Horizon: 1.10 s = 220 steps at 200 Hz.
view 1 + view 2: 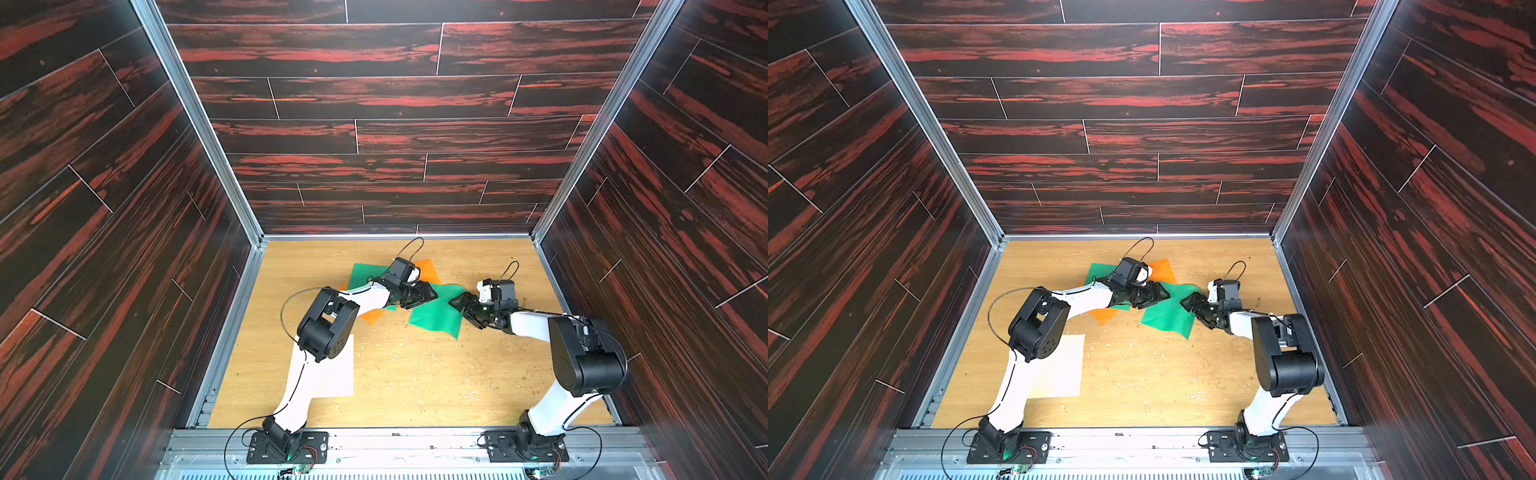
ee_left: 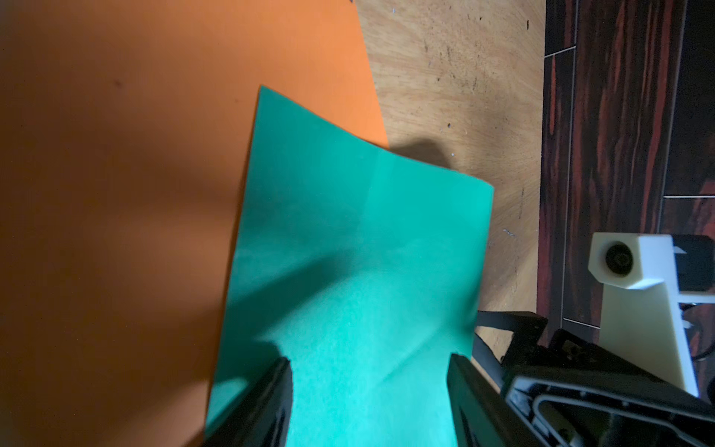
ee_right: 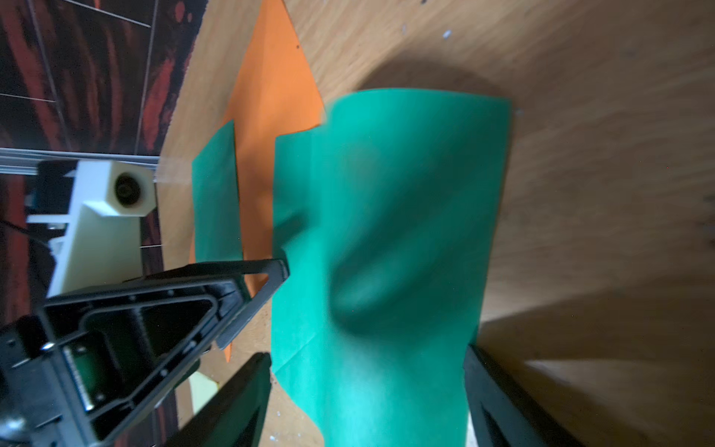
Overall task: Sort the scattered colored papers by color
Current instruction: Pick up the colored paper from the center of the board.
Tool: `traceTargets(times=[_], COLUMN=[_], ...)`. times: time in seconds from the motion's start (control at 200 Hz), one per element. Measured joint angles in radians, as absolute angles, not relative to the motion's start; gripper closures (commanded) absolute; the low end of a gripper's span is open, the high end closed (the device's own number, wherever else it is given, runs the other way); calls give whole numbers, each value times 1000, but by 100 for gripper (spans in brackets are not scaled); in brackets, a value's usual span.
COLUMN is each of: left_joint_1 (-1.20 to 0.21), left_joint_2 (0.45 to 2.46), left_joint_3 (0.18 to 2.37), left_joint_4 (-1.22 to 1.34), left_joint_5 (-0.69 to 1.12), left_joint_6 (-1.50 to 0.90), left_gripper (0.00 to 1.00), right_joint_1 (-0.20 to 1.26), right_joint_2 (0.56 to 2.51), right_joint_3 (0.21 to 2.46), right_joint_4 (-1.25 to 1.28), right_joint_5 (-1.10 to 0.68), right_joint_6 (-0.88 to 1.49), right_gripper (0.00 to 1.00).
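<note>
- Green creased paper square (image 1: 436,320) lies central, unsorted, overlapping orange paper (image 1: 430,270) at eleven o'clock.
- Cream paper (image 1: 332,374) at seven o'clock looks settled.
- Left gripper (image 1: 428,296) and right gripper (image 1: 457,305) straddle it, jaws spread.

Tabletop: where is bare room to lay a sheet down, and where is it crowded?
Widest bare tabletop: the near middle, between the cream sheet and the right arm. Also the far right corner beyond the right gripper. Crowded: far centre, where green sheets and orange sheets overlap under the left gripper.
</note>
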<state>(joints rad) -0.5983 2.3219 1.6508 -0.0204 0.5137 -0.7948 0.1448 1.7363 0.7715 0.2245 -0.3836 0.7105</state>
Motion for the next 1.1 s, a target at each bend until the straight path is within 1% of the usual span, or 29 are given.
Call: traceTargets(times=[0.1,0.225,0.276,0.376,0.516,0.762,0.892,1.102], left_joint_1=[-599,-600,-601,-601,-601,-601,-601,-601], left_joint_2=[2322,2323,2323,2323,2324,2325,2325,2327], left_joint_3=[1651,1651,1650,1651,1651,1651,1651,1651], left_joint_4=[-16,-14,-13,-12,-10,-10,-10,-6], left_joint_5=[514,514,513,513,514,515,516,517], left_joint_6=[-796,-799,-800,-802,-802,-802,-802,-802], left_gripper=[32,32,32,32,32,32,32,32], right_joint_1=[145,145,145,145,146,146,147,150], right_joint_2=[1759,1784,1785,1790,1800,1810,1810,1843], right_joint_3=[780,793,793,793,775,765,765,765], right_joint_4=[249,262,260,268,341,601,684,711], right_joint_5=[-429,-465,-472,-500,-581,-752,-785,-799], right_joint_6=[719,726,725,733,752,843,875,886], right_gripper=[20,27,28,24,22,21,21,22])
